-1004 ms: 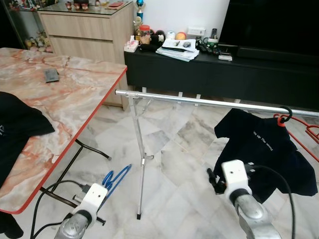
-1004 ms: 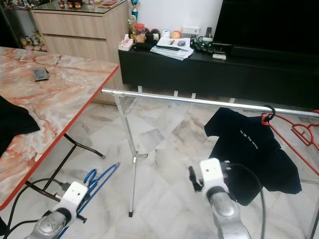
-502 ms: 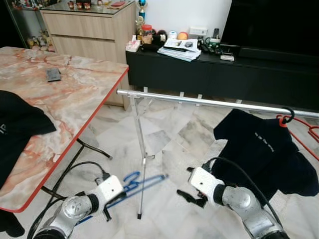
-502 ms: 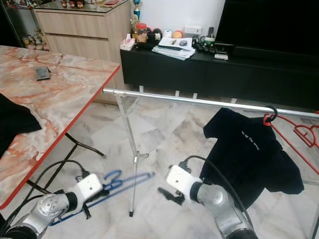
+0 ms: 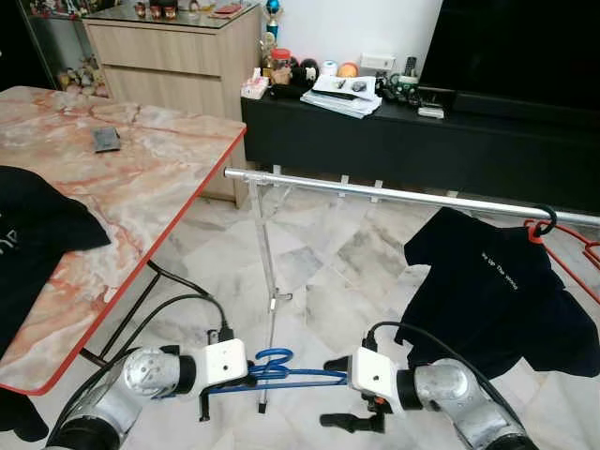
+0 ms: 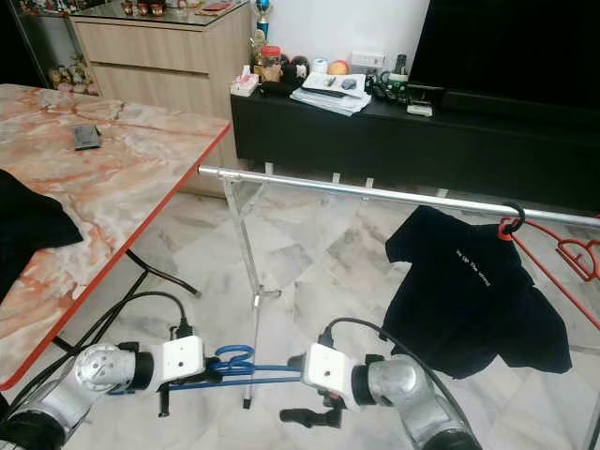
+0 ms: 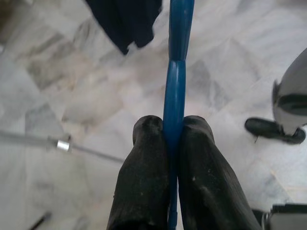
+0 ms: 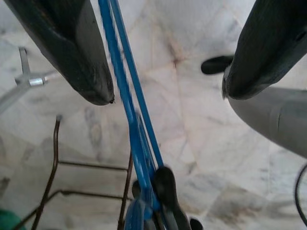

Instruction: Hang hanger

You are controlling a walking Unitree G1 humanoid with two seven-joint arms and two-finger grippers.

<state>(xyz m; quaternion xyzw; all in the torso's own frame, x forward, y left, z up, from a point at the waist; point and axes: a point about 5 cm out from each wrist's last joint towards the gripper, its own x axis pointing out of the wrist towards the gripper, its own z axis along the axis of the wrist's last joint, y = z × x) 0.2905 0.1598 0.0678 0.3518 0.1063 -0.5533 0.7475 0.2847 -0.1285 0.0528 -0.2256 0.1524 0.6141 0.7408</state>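
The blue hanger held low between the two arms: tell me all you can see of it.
The blue hanger looks like thin plastic, with a curved hook at the top and slim bars running roughly level, low above the marble floor and in front of the silver rack's leg. The left gripper is shut on one bar, black fingers pressed on either side. The right gripper is open, its fingers straddling the bars without touching them.

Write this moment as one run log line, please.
left pincer: shut on blue hanger | right pincer: open around it | rail: not reached
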